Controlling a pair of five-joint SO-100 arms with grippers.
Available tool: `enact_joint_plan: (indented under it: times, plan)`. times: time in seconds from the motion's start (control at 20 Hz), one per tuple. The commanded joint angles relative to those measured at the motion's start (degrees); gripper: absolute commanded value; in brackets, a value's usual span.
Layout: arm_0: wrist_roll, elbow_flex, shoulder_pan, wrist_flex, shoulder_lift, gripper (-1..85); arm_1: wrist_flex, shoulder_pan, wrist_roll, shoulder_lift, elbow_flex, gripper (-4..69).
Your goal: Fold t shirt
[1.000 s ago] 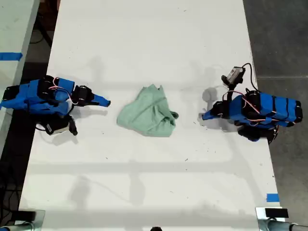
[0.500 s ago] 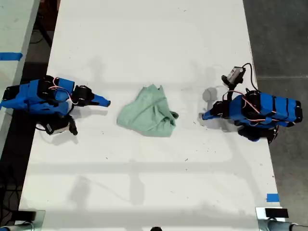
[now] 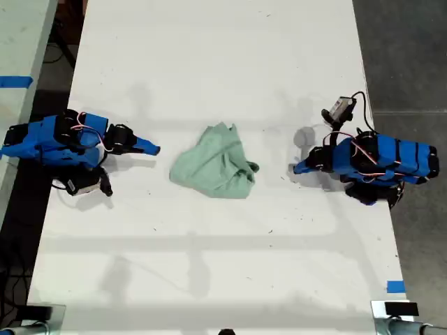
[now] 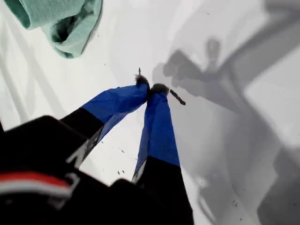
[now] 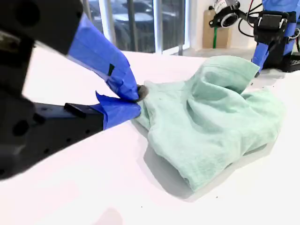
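The t shirt (image 3: 215, 167) lies crumpled in a pale mint-green heap at the table's middle, between the two blue arms. My first gripper (image 3: 296, 168) sits at the exterior view's right of it, shut and holding nothing, its tips pressed together over bare table (image 4: 150, 88); a corner of the t shirt (image 4: 65, 23) shows ahead of it. On the exterior view's left, my second gripper (image 3: 155, 148) points at the cloth, a short gap away. It is shut with nothing in it (image 5: 136, 96), and the wrinkled t shirt (image 5: 211, 122) fills the view beyond its tips.
The white table (image 3: 223, 63) runs the full height of the exterior view, with dark floor past its right edge. A blue tape mark (image 3: 395, 286) sits near the exterior view's lower right. A second table with blue tape (image 3: 15, 81) stands at the exterior view's left.
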Motion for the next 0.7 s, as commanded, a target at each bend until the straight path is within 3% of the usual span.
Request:
enact_joint_plan:
  times: [0.0,0.65]
  plan:
    - [-0.9,0.4,-0.7,0.1,0.4,-0.1,0.5,0.8,1.1,0.5,2.4,2.3]
    - [-1.2,0.4,-0.5,0.3,0.4,-0.1,0.6,0.7,1.6,0.5,2.4,2.3]
